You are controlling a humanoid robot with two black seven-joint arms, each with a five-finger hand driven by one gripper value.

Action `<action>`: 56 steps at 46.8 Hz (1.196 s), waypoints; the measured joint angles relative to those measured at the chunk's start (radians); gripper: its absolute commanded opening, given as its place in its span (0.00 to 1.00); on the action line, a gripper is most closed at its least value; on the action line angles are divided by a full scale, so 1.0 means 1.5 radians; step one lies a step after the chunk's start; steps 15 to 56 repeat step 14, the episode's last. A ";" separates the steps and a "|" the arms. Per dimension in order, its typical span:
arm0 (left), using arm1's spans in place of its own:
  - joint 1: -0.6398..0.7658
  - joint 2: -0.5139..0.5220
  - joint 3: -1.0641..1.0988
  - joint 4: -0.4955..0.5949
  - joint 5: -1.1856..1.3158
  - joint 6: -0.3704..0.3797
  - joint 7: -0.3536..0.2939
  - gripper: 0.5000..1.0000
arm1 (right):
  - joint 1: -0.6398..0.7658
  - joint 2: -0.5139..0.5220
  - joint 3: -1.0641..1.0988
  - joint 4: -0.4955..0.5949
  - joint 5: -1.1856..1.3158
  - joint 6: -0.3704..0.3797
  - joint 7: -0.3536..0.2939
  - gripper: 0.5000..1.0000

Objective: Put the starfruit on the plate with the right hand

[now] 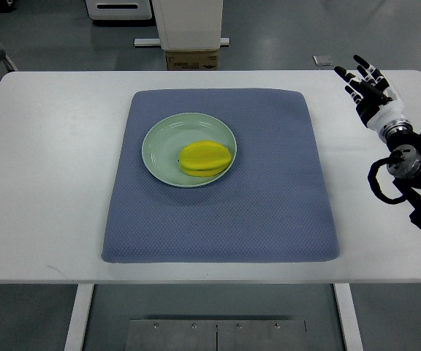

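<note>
A yellow starfruit point(205, 159) lies on the pale green plate point(164, 140), toward its right side. The plate sits on a blue-grey mat point(269, 197) in the middle of the white table. My right hand point(365, 84) hovers over the table's far right corner, well away from the plate, with its fingers spread and nothing in them. Its arm enters from the right edge. The left arm does not show.
The white table point(50, 190) extends bare to the left and right of the mat. Beyond its far edge stand a cardboard box point(191, 58) and a white stand base. A small flat object point(323, 60) lies on the floor past the far edge.
</note>
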 measured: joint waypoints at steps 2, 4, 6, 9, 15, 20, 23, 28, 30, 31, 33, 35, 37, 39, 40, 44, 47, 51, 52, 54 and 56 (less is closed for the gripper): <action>0.000 0.000 0.000 0.000 0.000 0.000 0.000 1.00 | -0.004 0.000 0.000 0.000 0.004 0.000 0.000 1.00; 0.000 0.000 0.000 0.000 0.000 0.000 0.000 1.00 | -0.006 0.001 0.000 0.000 0.010 0.000 -0.001 1.00; 0.000 0.000 0.000 0.000 0.000 0.000 0.000 1.00 | -0.006 0.001 0.000 0.000 0.015 0.000 -0.001 1.00; 0.000 0.000 0.000 0.000 0.000 0.000 0.000 1.00 | -0.006 0.001 0.002 -0.003 0.029 -0.001 -0.001 1.00; 0.000 0.000 0.000 0.000 0.000 0.000 0.000 1.00 | -0.007 0.003 0.006 -0.014 0.048 -0.001 -0.001 1.00; 0.000 0.000 0.000 0.000 0.000 0.000 0.000 1.00 | -0.007 0.003 0.006 -0.014 0.048 -0.001 -0.001 1.00; 0.000 0.000 0.000 0.000 0.000 0.000 0.000 1.00 | -0.007 0.003 0.006 -0.014 0.048 -0.001 -0.001 1.00; 0.000 0.000 0.000 0.000 0.000 0.000 0.000 1.00 | -0.007 0.003 0.006 -0.014 0.048 -0.001 -0.001 1.00; 0.000 0.000 0.000 0.000 0.000 0.000 0.000 1.00 | -0.007 0.003 0.006 -0.014 0.048 -0.001 -0.001 1.00; 0.000 0.000 0.000 0.000 0.000 0.000 0.000 1.00 | -0.007 0.003 0.006 -0.014 0.048 -0.001 -0.001 1.00; 0.000 0.000 0.000 0.000 0.000 0.000 0.000 1.00 | -0.007 0.003 0.006 -0.014 0.048 -0.001 -0.001 1.00; 0.000 0.000 0.000 0.000 0.000 0.000 0.000 1.00 | -0.007 0.003 0.006 -0.014 0.048 -0.001 -0.001 1.00; 0.000 0.000 0.000 0.000 0.000 0.000 0.000 1.00 | -0.007 0.003 0.006 -0.014 0.048 -0.001 -0.001 1.00; 0.000 0.000 0.000 0.000 0.000 0.000 0.000 1.00 | -0.007 0.003 0.006 -0.014 0.048 -0.001 -0.001 1.00; 0.000 0.000 0.000 0.000 0.000 0.000 0.000 1.00 | -0.007 0.003 0.006 -0.014 0.048 -0.001 -0.001 1.00; 0.000 0.000 0.000 0.000 0.000 0.000 0.000 1.00 | -0.007 0.003 0.006 -0.014 0.048 -0.001 -0.001 1.00; 0.000 0.000 0.000 0.000 0.000 0.000 0.000 1.00 | -0.007 0.003 0.006 -0.014 0.048 -0.001 -0.001 1.00; 0.000 0.000 0.000 0.000 0.000 0.000 0.000 1.00 | -0.007 0.003 0.006 -0.014 0.048 -0.001 -0.001 1.00; 0.000 0.000 0.000 0.000 0.000 0.000 0.000 1.00 | -0.007 0.003 0.006 -0.014 0.048 -0.001 -0.001 1.00; 0.000 0.000 0.000 0.000 0.000 0.000 0.000 1.00 | -0.007 0.003 0.006 -0.014 0.048 -0.001 -0.001 1.00; 0.000 0.000 0.000 0.000 0.000 0.000 0.000 1.00 | -0.007 0.003 0.006 -0.014 0.048 -0.001 -0.001 1.00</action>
